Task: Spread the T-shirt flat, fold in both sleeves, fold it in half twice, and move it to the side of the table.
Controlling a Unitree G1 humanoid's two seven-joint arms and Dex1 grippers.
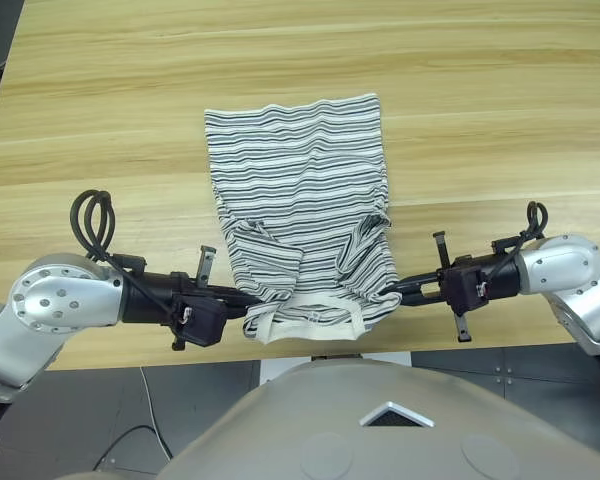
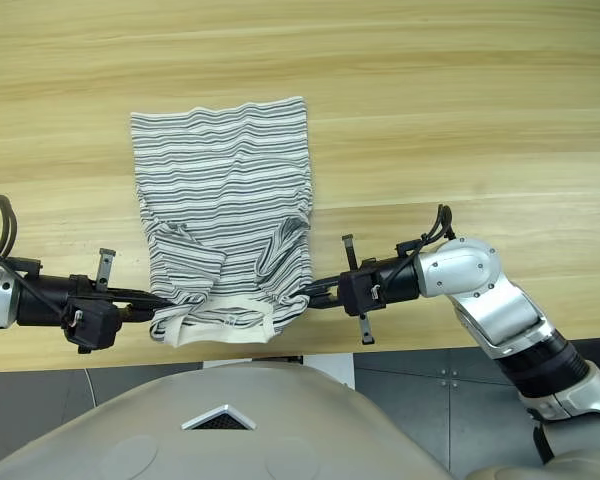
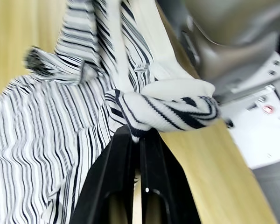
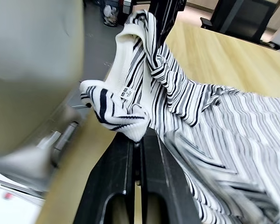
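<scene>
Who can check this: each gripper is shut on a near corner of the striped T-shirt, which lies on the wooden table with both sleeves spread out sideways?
The sleeves are wrong: the left eye view shows both folded in over the front of the T-shirt. Otherwise correct: left gripper and right gripper are each shut on a near corner, and it lies on the wooden table.

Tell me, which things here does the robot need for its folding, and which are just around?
In the job: striped T-shirt; left fingers and right fingers, each shut on a near corner; wooden table beneath it.
Just around: grey floor past the table's near edge.
</scene>
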